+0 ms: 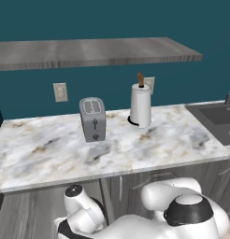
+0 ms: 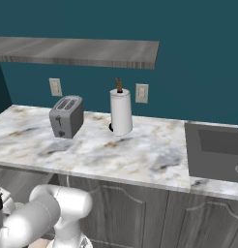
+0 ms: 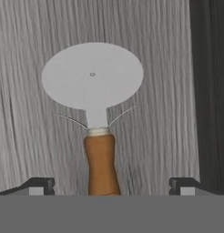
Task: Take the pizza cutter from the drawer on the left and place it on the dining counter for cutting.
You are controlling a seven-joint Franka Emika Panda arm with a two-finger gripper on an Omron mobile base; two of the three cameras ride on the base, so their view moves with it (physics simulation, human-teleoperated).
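The pizza cutter lies flat on the grey wood-grain floor of the drawer, its round steel blade away from me and its brown wooden handle pointing toward the hand. My gripper is open, with one dark fingertip to the left of the handle and the other to the right, both well apart from it. A dark drawer wall runs along the right side. The dining counter is out of view.
Ahead of the base is a marble counter with a toaster, a paper towel holder and a sink at the right. A grey shelf hangs above. The arm bends low in front of the cabinet doors.
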